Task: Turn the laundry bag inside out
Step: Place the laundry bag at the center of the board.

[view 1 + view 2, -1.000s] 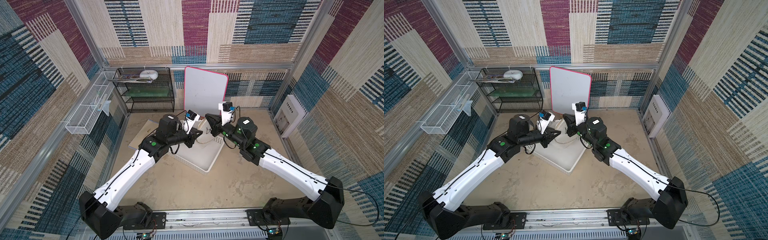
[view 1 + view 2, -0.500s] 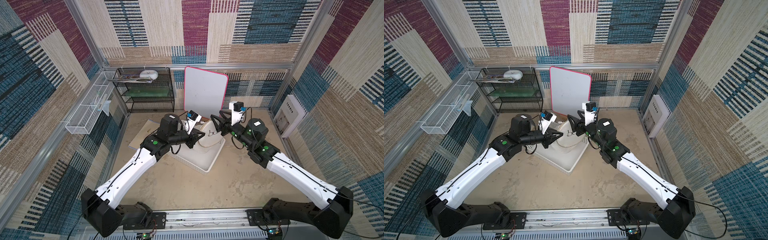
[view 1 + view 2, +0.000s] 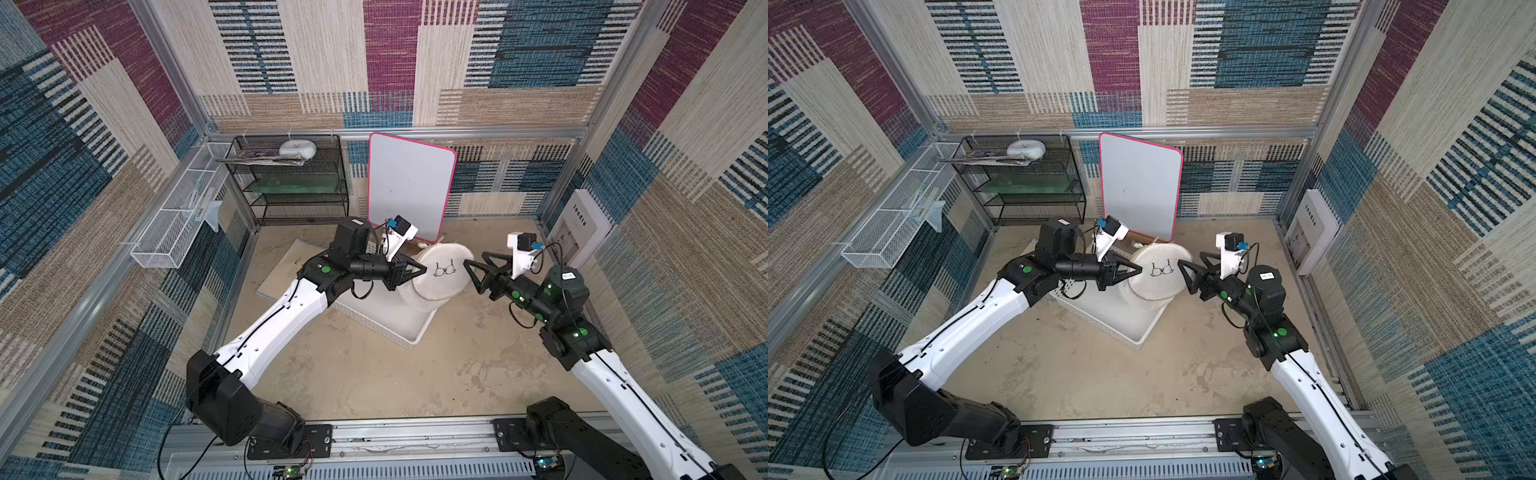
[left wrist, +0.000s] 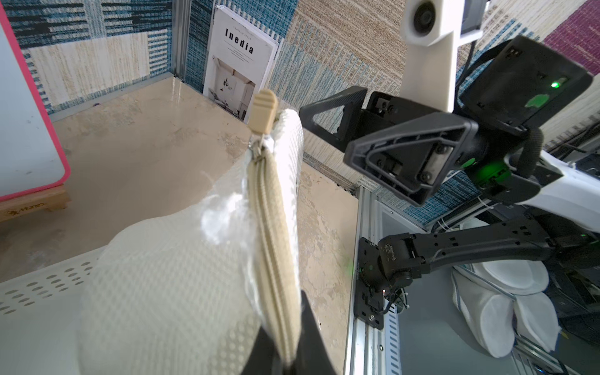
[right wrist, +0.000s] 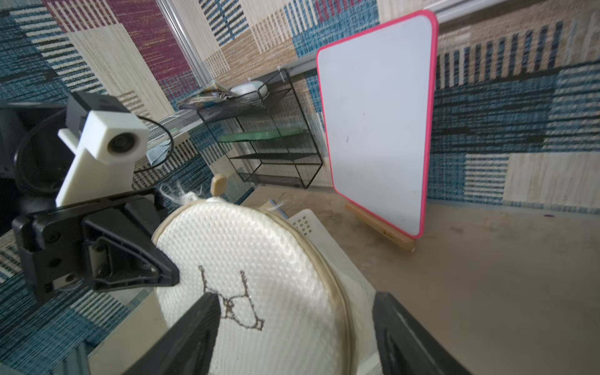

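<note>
Left gripper (image 3: 422, 271) alone pinches the laundry bag (image 3: 442, 272) by its zipper edge (image 4: 276, 243), right gripper (image 3: 473, 261) spread, so it could slip free.

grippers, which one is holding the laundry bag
The left gripper, pinched shut on the zipper edge of the laundry bag; the right gripper stands open, gripping nothing.

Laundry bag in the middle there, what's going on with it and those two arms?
The left gripper, jaws shut, pinches the laundry bag at its zipper edge and holds it up over the white basket. The right gripper sits just off the bag's opposite side with its jaws apart, holding nothing. The zipper looks closed where it shows, so the bag has not been turned inside out yet.
</note>
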Available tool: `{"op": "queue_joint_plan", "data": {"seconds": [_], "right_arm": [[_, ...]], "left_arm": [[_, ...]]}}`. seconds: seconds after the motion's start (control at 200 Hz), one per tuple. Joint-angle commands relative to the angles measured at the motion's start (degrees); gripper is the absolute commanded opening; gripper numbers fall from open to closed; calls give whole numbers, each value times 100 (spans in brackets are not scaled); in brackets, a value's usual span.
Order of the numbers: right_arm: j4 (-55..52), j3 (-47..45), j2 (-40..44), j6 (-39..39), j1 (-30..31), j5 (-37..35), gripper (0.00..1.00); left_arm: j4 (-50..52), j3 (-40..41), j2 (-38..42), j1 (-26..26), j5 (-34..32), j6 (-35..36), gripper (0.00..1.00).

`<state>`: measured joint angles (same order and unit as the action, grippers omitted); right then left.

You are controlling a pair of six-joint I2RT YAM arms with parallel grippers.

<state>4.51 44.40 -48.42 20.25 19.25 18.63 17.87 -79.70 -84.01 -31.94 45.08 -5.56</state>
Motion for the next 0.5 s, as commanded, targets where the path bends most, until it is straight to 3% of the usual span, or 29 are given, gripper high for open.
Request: {"op": "queue_joint_plan", "data": {"seconds": [0.0, 0.13, 0.295, 0.496], "right_arm": [[-308, -175, 147, 148, -22, -1, 79], [-504, -299, 115, 187, -85, -772, 75], [129, -562, 125, 391, -105, 440, 65], [395, -600, 55, 387, -101, 928, 47]], "left_arm": [[-105, -45, -30, 15, 459, 94, 0], [12, -51, -38, 68, 624, 222, 0], [-25, 39, -58, 162, 773, 187, 0], [-248, 95, -101, 206, 963, 68, 0]]}}
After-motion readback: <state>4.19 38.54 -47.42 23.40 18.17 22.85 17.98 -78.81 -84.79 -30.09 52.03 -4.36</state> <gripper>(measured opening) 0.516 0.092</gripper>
